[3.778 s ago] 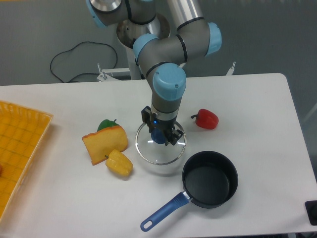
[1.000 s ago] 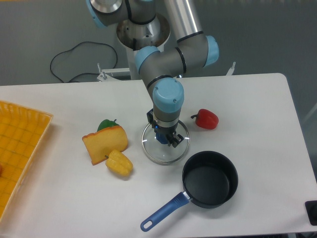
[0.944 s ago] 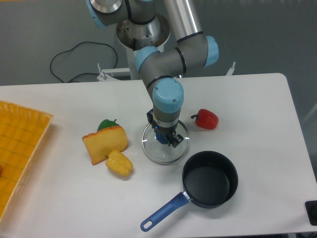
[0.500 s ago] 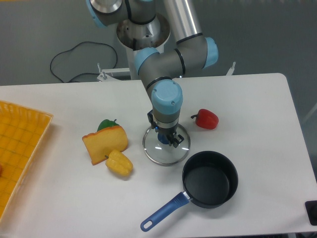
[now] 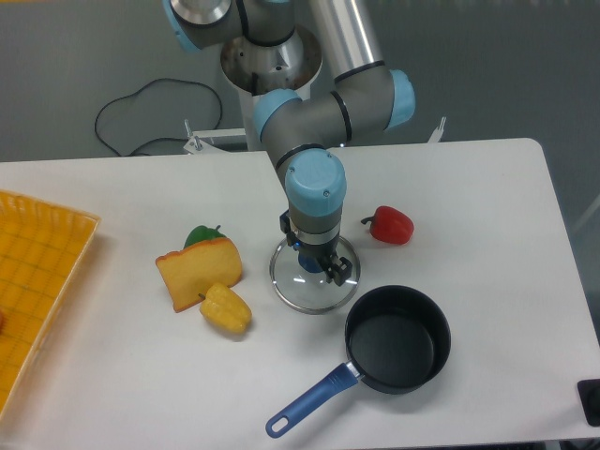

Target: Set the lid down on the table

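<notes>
White and wide, the table (image 5: 487,197) has lots of bare room on its right side and along the front edge. We see the lid (image 5: 314,281) lying flat on the table, right under the hand (image 5: 317,266). The hand points straight down with its fingers set around the blue knob (we cannot tell if they squeeze it). Just beside the lid sits the dark saucepan (image 5: 397,339). We find no words to read.
</notes>
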{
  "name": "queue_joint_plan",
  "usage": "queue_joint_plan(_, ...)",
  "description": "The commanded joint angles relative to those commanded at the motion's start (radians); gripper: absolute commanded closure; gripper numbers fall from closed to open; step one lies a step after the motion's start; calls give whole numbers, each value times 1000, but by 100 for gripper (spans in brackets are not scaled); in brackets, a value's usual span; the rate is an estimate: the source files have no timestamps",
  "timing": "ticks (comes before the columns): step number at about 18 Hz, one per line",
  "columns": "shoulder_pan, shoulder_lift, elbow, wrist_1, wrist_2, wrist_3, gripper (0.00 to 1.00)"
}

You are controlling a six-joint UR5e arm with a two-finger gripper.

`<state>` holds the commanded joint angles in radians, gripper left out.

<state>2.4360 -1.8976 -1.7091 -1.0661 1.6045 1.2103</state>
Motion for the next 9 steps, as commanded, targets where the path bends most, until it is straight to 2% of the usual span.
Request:
queue_joint_plan(4,0,23,65,-15,0,9,0)
queue_joint_plan(9,-23,86,69,-15,-5,12,0)
